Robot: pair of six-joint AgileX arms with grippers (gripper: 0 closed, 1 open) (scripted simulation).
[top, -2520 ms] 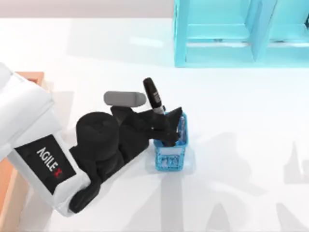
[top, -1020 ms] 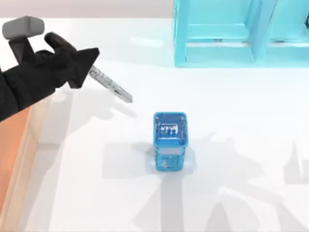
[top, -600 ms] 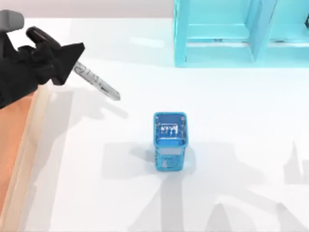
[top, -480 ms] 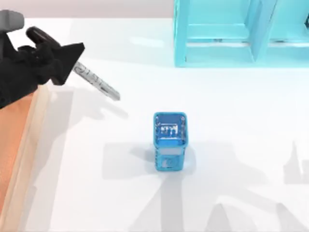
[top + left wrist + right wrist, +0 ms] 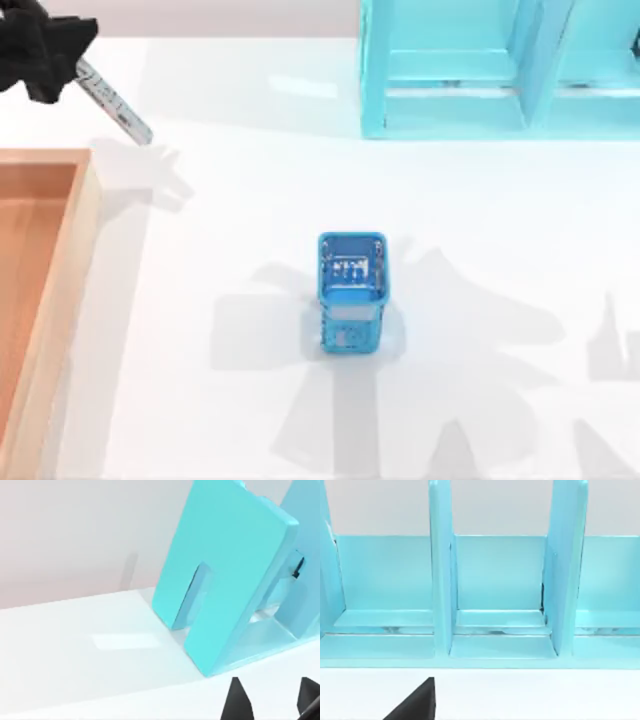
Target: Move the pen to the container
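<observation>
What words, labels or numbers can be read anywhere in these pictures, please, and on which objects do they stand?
Pen, held by the left gripper at the top view's far left: dark lettering along the barrel, too small to read.
Blue cup: pale marks on its mesh, not legible as text.
Turquoise shelf unit and wooden tray: no text.

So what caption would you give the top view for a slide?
Left gripper carries the pen above the table, just beyond the wooden tray; blue cup stands mid-table.

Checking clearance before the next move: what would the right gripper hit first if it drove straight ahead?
Probably the turquoise shelf unit: the right wrist view faces its open compartments head-on, with bare table between. Depth is unclear.
</observation>
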